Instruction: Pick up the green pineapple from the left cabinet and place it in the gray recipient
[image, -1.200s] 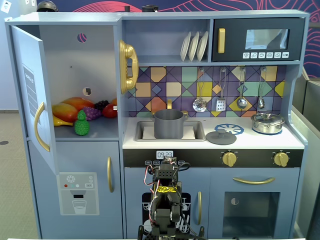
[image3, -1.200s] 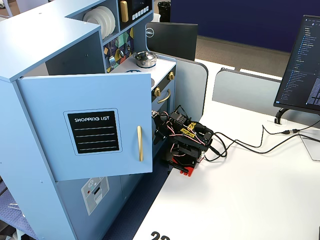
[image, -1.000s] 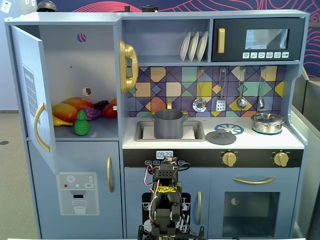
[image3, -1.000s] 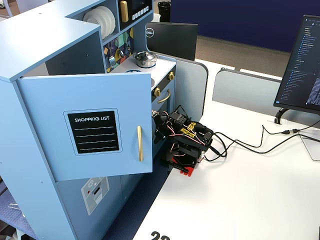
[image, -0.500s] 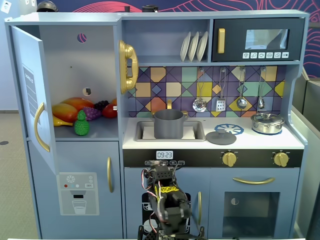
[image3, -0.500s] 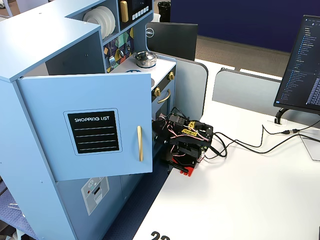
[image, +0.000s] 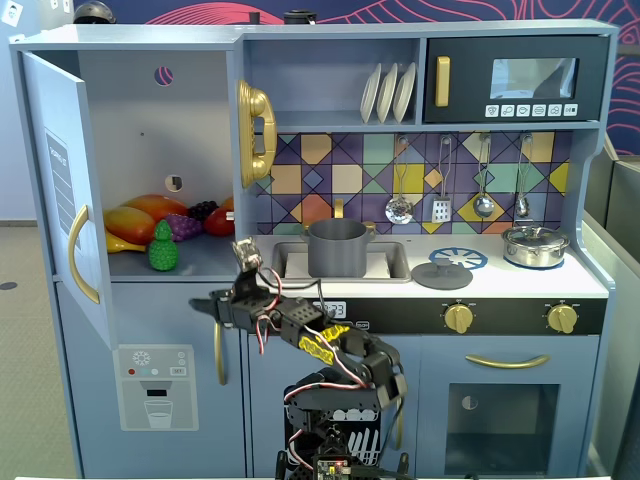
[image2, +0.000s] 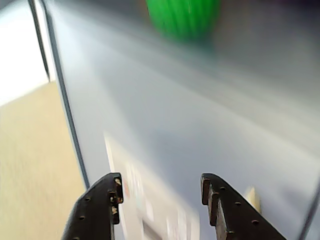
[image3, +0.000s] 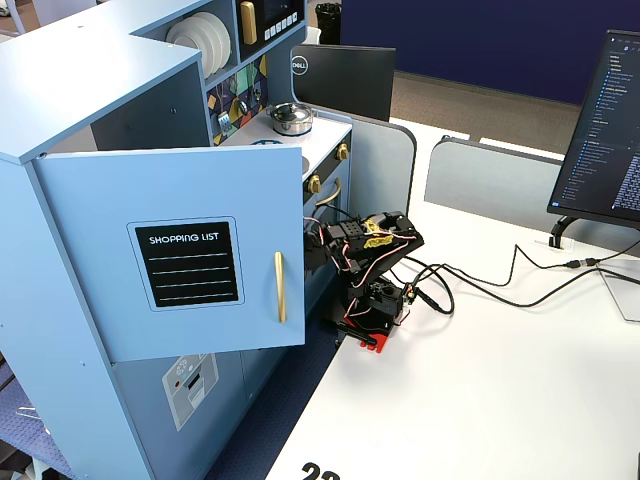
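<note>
Office or lab workspace, toy kitchen (image3: 120, 60) beside a white desk (image3: 500, 400), computer monitor (image3: 605, 130), gray partition panels (image3: 490, 180)

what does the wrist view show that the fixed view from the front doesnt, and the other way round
Only the wrist view shows the gripper close up, open and empty, with a blurred green pineapple ahead.

Only the front fixed view shows the whole toy kitchen: the gray recipient in the sink, the other fruit behind the pineapple, and the arm reaching left toward the cabinet.

Both show the green pineapple on the shelf of the left cabinet and the gripper short of it.
</note>
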